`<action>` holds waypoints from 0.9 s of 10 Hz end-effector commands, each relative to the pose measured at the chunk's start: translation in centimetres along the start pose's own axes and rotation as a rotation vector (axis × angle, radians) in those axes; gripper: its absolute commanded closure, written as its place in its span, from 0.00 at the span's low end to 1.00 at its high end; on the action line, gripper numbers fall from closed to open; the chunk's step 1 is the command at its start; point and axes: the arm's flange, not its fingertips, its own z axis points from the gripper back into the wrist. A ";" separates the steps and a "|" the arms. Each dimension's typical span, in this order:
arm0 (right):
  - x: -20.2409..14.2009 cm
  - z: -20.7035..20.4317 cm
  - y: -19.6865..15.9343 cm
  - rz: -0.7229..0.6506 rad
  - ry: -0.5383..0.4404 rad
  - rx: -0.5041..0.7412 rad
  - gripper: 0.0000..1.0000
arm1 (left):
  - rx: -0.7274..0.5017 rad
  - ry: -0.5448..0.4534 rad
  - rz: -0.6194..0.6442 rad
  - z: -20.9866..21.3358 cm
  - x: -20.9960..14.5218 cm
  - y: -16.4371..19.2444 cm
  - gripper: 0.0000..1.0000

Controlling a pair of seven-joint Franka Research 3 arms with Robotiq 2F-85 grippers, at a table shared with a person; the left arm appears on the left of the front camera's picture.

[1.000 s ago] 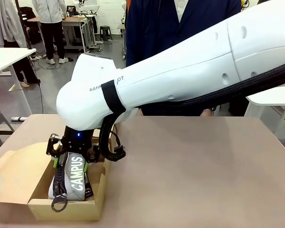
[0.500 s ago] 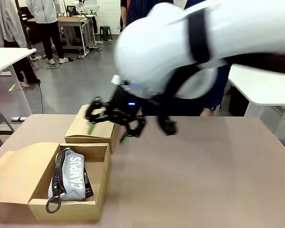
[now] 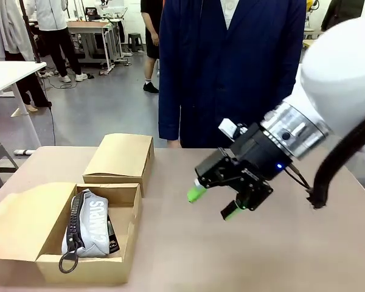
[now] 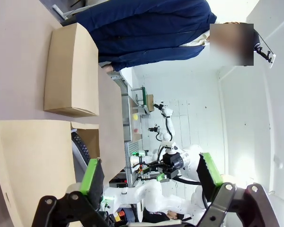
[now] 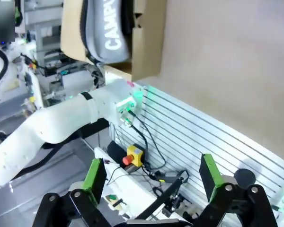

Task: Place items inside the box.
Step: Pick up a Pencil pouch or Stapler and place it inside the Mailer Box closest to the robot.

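Note:
An open cardboard box (image 3: 88,268) sits at the table's near left. Inside it lies a grey zip pouch lettered "CAMPUS" (image 3: 92,222) with a black zipper and a ring pull, on top of a dark item (image 3: 112,243). My right gripper (image 3: 212,204) hangs open above the middle of the table, right of the box, nothing between its green pads. The right wrist view has that gripper (image 5: 151,177) open, with the box (image 5: 149,42) and pouch (image 5: 109,28) far off at the top. My left gripper (image 4: 150,177) is open and holds nothing, with the box's flap (image 4: 71,71) beyond it.
The box's left flap (image 3: 18,213) lies spread on the table. A person in a navy coat (image 3: 231,67) stands at the far edge. My left arm (image 5: 61,123) appears as a white limb in the right wrist view. The table right of the box is bare.
My right gripper let go of the "CAMPUS" pouch in the box, opened, rose and swung right across the table. The pouch stays in the box.

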 end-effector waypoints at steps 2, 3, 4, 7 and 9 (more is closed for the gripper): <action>0.8 -0.9 -0.5 0.076 0.094 -0.005 0.00 | -0.007 0.009 -0.020 -0.1 -0.1 -0.1 0.00; 0.8 2.1 -2.2 0.057 0.032 0.083 0.00 | -0.007 0.009 -0.020 -0.1 -0.1 -0.1 0.00; -0.4 6.8 -5.3 0.050 -0.032 0.208 0.00 | -0.007 0.009 -0.020 -0.1 -0.1 -0.1 0.00; -8.1 16.8 -17.7 -0.116 -0.324 0.556 0.00 | -0.007 0.009 -0.020 -0.1 -0.1 -0.1 0.00; -13.2 17.9 -23.4 -0.232 -0.461 0.624 0.00 | -0.007 0.009 -0.020 -0.1 -0.1 -0.1 0.00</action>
